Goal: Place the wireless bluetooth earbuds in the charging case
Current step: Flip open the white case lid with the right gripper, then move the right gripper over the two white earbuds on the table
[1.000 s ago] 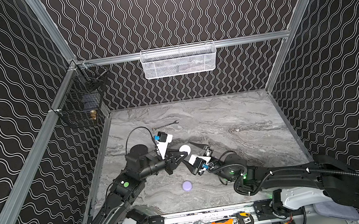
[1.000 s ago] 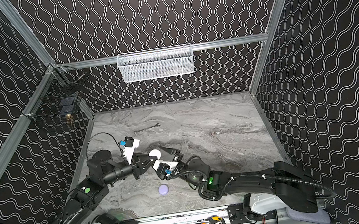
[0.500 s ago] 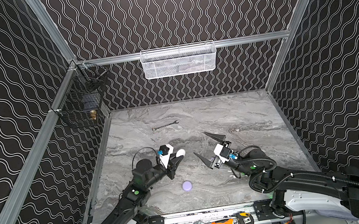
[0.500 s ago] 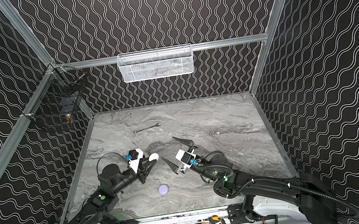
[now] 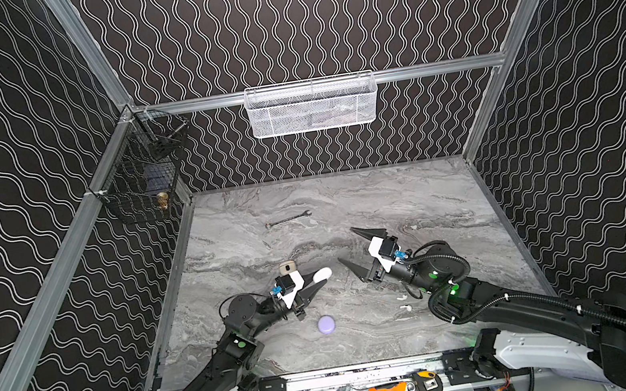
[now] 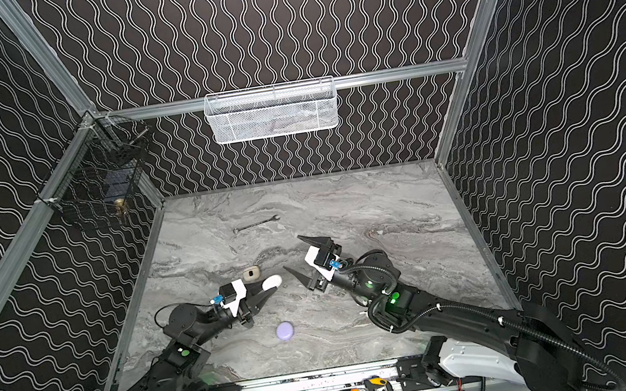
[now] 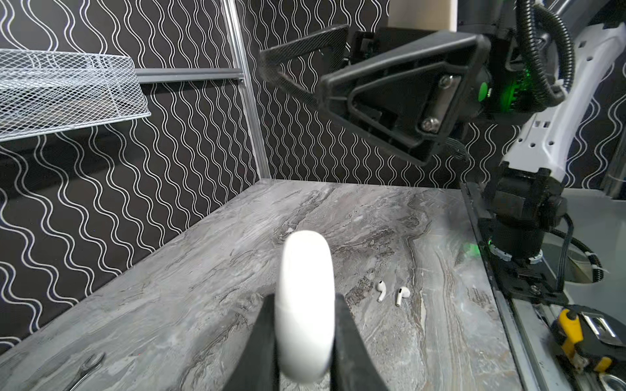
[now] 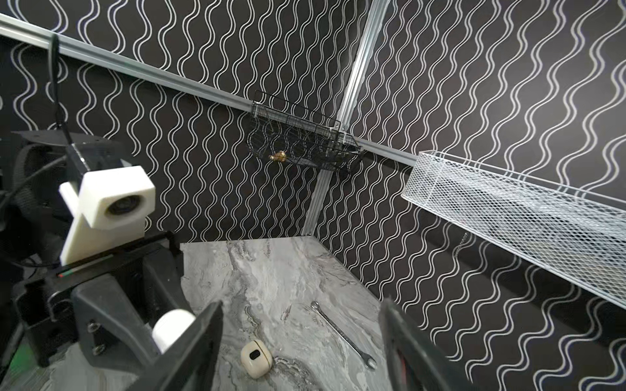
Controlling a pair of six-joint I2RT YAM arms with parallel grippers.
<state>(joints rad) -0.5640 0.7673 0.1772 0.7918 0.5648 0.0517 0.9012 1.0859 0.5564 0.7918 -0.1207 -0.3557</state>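
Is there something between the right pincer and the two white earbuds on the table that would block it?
Nothing visible does. The open right pincer points away from the earbuds, which lie behind it on the table. The lavender case lies off to the side, not between them.

**Legible markings: none**

No text, label, brand, number or sign can be read in any view. The tape measure [image 7: 570,326] and the wrench [image 5: 288,220] appear too small or blurred to show any lettering.
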